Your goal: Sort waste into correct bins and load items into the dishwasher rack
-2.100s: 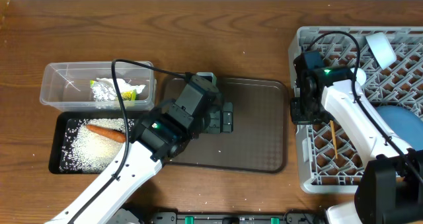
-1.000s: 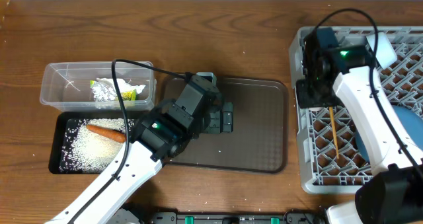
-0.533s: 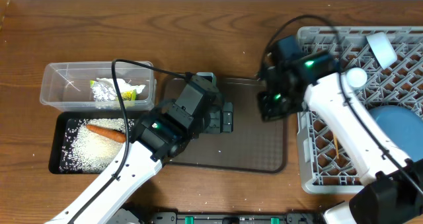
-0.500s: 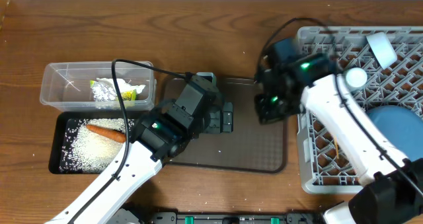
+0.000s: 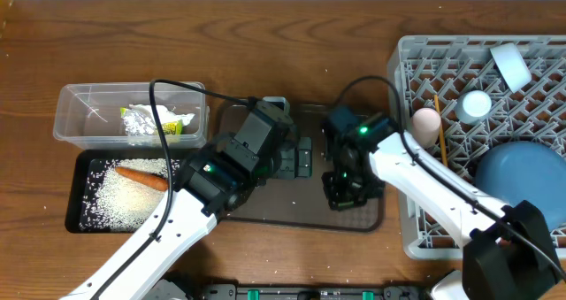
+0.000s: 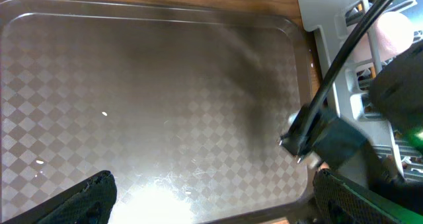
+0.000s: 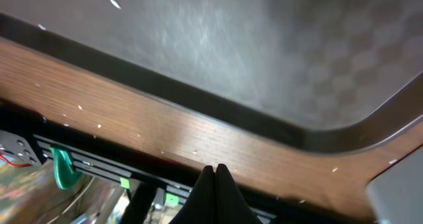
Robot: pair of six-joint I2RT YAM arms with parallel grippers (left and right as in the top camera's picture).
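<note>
The brown serving tray lies in the middle of the table, and both arms hang over it. The left claw is above the tray's middle with its fingers spread wide apart; in the left wrist view its two dark fingertips sit at the lower corners and nothing is between them. The right claw is over the tray's near edge, fingers pressed together to a point and gripping nothing. A few white specks lie on the tray's checkered floor.

Left of the tray stands the clear plastic tub, which holds the foil snack wrapper and the white tissue paper. Just in front of the tub, also left of the tray, the black tray holds a heap of rice grains with the carrot piece lying across it.

Right of the tray is the grey dishwasher rack. Inside it, nearest the tray, a pink-lined cup rests beside a brown chopstick lying on the lattice. Farther from the tray are a pale blue cup, a white vessel in the far corner, and the large blue plate at the rack's right side.
</note>
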